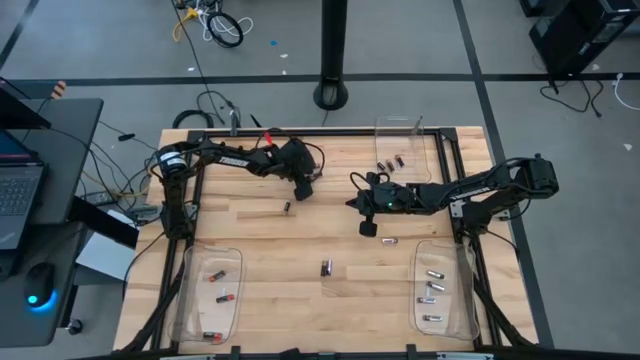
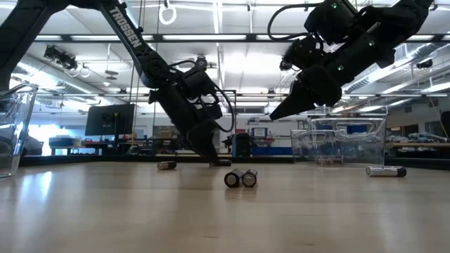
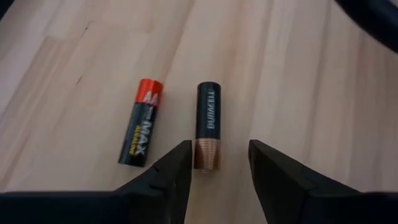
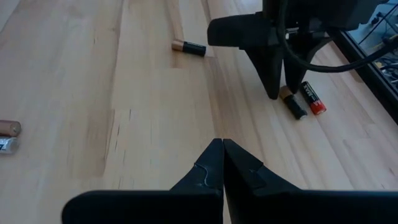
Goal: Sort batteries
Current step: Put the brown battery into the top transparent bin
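A wooden table [image 1: 300,240] seen from above, with two dark robot arms reaching in from the left and right edges.

The left gripper [image 3: 214,165] sits in the upper middle of the overhead picture, pointed down at the wood. Its fingers are partly open, closing, and hold nothing; from its own camera they straddle the copper end of a black battery [image 3: 207,124] lying flat, with a red-capped battery [image 3: 142,130] just beside it on the bare wood. The stance looks set for a pinch on the black one alone — the red neighbour lies close, so a crooked descent could nudge it.

The right gripper [image 4: 222,163] hangs right of centre in the overhead picture, raised off the table in the low side view, fingers pressed fully together and empty. It appears to be waiting out of the way.

Other batteries are scattered: one alone [image 1: 287,207] on the wood below the left gripper, a pair touching side by side [image 1: 326,267] at lower centre, and one [image 1: 388,241] just below the right gripper.

Three clear trays hold sorted ones — red-banded in the lower left tray [image 1: 190,300], silvery in the lower right tray [image 1: 455,300], dark in the upper right tray [image 1: 425,150]. The sorting is partly done.
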Available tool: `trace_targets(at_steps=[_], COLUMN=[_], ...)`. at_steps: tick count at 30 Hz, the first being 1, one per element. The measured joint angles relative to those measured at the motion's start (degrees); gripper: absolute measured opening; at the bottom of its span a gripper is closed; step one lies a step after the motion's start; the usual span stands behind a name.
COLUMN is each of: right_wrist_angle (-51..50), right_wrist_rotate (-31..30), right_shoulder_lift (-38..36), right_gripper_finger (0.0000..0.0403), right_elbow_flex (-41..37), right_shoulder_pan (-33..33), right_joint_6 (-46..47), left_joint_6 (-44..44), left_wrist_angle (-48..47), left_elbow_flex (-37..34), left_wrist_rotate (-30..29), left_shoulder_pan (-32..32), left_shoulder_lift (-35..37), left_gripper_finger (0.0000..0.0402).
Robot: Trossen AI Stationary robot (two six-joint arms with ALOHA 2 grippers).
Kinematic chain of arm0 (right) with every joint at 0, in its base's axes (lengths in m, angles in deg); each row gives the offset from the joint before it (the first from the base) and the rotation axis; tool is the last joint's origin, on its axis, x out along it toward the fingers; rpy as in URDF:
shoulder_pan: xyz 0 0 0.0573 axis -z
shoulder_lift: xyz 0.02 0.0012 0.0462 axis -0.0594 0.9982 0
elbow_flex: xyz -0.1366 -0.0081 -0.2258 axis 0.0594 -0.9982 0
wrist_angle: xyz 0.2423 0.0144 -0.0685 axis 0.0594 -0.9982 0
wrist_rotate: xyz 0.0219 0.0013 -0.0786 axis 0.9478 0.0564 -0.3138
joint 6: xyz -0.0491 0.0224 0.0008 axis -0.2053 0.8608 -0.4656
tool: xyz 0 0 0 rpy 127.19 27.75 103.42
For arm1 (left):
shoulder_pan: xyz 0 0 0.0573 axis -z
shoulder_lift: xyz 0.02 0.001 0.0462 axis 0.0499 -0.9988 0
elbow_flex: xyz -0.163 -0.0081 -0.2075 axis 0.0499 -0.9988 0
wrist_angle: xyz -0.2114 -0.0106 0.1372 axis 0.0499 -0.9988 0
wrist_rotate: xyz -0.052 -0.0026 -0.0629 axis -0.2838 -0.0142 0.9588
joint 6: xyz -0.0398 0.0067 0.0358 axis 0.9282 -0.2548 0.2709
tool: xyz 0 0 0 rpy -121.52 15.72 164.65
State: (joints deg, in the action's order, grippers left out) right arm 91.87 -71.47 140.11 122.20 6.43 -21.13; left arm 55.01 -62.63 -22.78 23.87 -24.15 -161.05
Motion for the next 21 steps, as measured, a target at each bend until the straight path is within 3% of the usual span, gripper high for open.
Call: trace_targets(at_steps=[14,21], right_wrist_angle=[-0.4,-0.4], right_wrist_rotate=[0.5,0.5], right_shoulder_lift=[0.0,0.0], right_gripper_finger=[0.0009,0.0009], right_elbow_flex=[0.0,0.0], right_shoulder_pan=[0.0,0.0], right_joint_6=[0.0,0.0], left_joint_6=[-1.5,-2.6], left_wrist_angle=[0.7,1.0], left_elbow_flex=[0.3,0.2], left_wrist_rotate=[0.6,-1.2], left_shoulder_pan=[0.6,2.0], left_shoulder_lift=[-3.1,-2.9], left_gripper_finger=[0.0155,0.0084])
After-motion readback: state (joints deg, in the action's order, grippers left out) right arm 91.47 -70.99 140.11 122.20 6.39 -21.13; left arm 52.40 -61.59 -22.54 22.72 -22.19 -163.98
